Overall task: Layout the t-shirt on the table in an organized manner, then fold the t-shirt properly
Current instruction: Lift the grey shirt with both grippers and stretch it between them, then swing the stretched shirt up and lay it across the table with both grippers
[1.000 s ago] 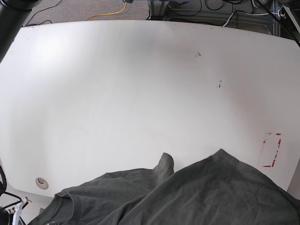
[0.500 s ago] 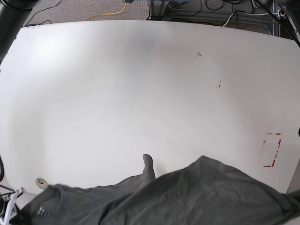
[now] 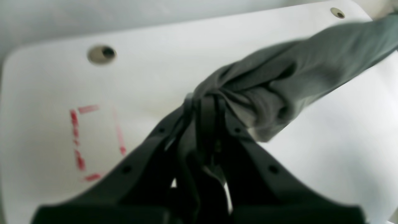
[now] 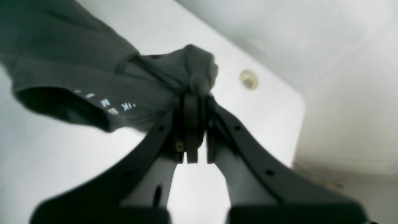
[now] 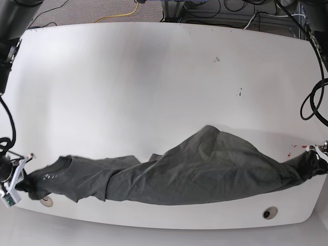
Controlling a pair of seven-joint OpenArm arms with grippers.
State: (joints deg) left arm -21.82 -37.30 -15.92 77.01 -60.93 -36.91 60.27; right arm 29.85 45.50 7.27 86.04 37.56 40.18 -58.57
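**Shirt held between two closed grippers**

The left gripper [image 3: 206, 102] and right gripper [image 4: 191, 98] each pinch a bunched end of the t-shirt [image 5: 195, 171], which sags over the table's [image 5: 128, 92] near side between two grommet holes [image 5: 269, 212].

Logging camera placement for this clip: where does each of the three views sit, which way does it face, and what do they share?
Base: high, looking down on the table; the t-shirt stretches between both edges.
Left wrist: behind the left gripper, shut on bunched t-shirt, above the red tape rectangle.
Right wrist: behind the right gripper, shut on the t-shirt near a grommet hole.
Shared: t-shirt and table.
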